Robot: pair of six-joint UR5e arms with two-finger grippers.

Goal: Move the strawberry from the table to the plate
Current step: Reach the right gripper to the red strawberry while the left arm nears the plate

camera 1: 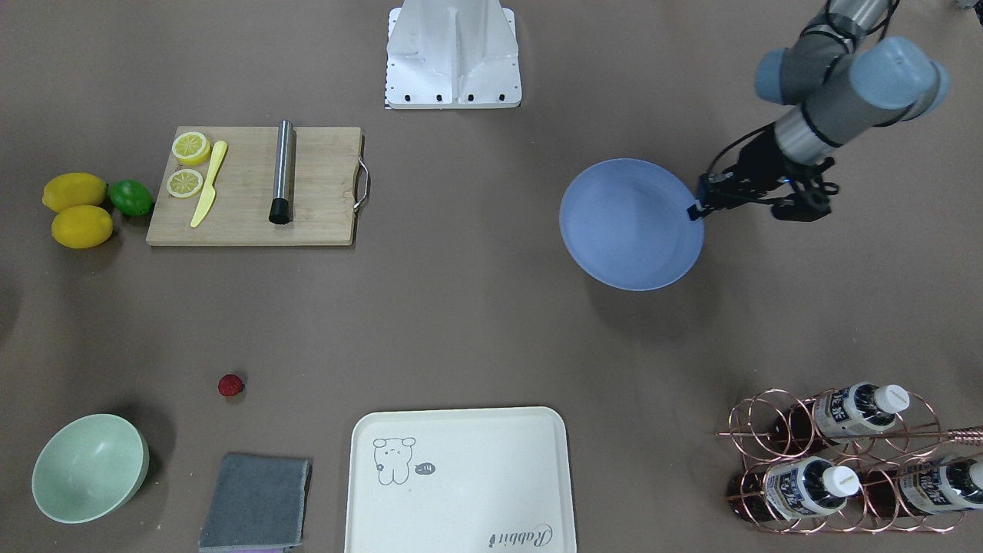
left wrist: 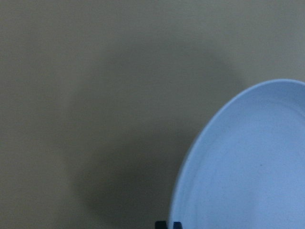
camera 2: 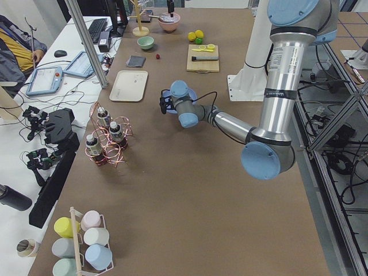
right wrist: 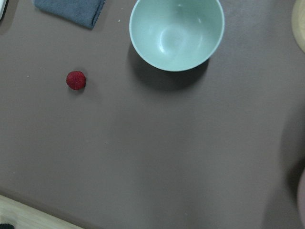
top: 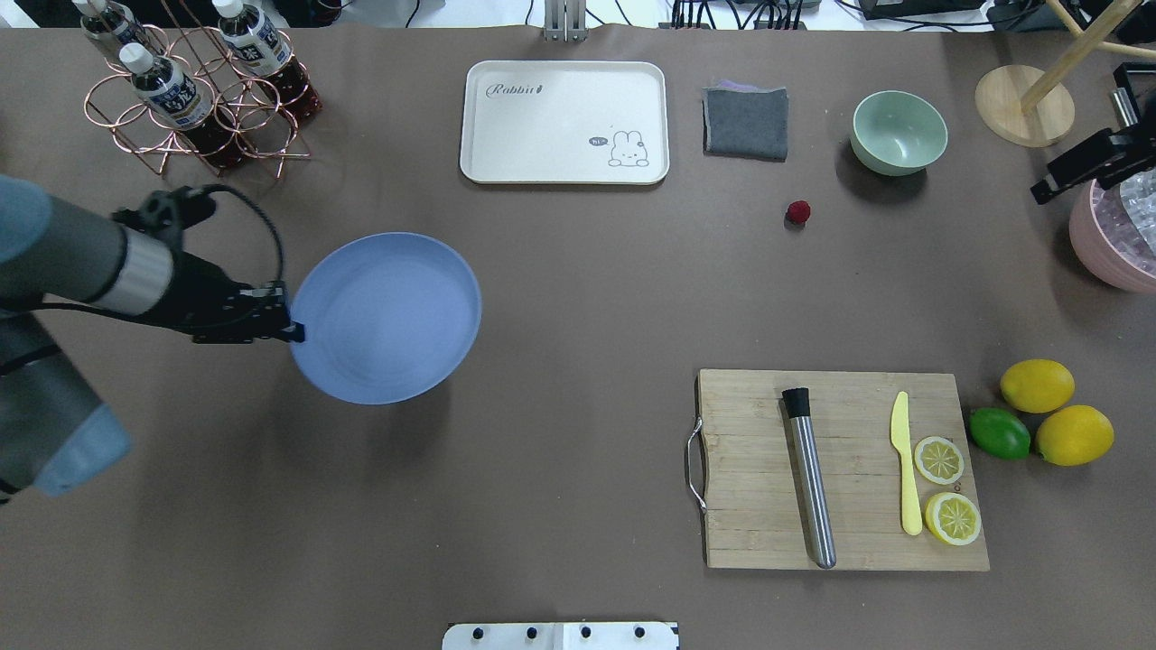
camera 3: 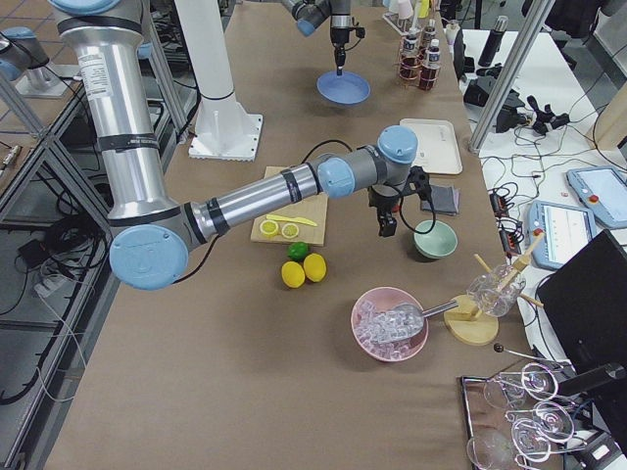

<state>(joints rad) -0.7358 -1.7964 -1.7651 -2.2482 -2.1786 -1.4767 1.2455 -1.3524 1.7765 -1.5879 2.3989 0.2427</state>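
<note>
One blue-lavender plate is pinched at its rim by the left gripper and held clear of the brown table, its shadow falling on the surface beneath. Further right, the strawberry lies on the table near the mint-green bowl and the grey cloth. The right gripper hangs above that area, and its fingers are parted.

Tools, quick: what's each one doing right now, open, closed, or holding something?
Left tool: closed on the rim of the round blue-lavender plate, which it holds above the table.
Right tool: open, holding nothing.
</note>
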